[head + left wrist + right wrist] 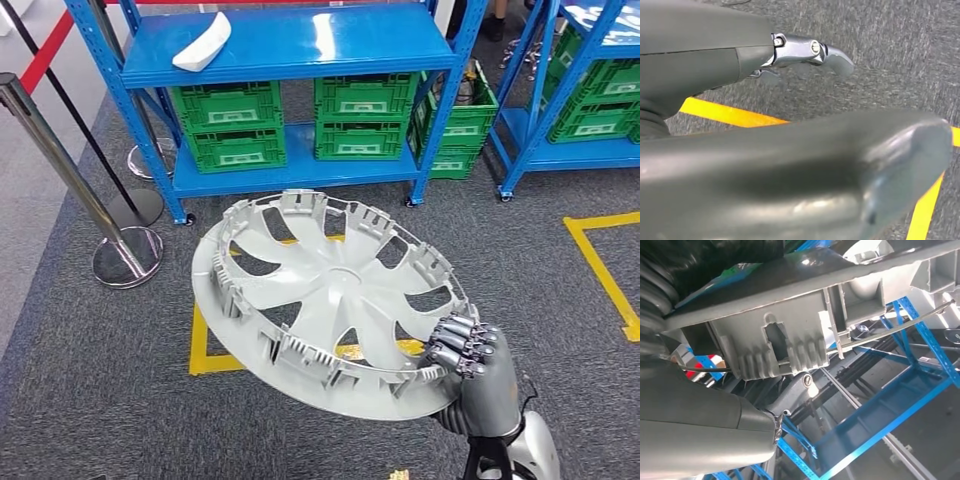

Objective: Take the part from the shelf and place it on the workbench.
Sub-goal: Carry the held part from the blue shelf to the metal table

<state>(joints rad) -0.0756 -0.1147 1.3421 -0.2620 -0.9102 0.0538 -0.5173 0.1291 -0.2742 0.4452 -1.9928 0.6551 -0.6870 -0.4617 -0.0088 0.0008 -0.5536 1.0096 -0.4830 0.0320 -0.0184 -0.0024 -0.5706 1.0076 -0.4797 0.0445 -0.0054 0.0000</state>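
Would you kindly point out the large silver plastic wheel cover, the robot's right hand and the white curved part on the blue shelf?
Silver plastic wheel cover [332,285]: head view, centre hub.
Right hand [466,350]: head view, fingers over the cover's rim.
White curved part [202,46]: head view, its middle.

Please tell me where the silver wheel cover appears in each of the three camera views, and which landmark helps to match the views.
Head view: the wheel cover fills the centre, inner side up, gripped at its rim by the right hand.
Left wrist view: not in it; the left hand hangs over carpet.
Right wrist view: its ribbed rim runs across the picture.
Shared landmark: the blue shelf appears in the head and right wrist views.
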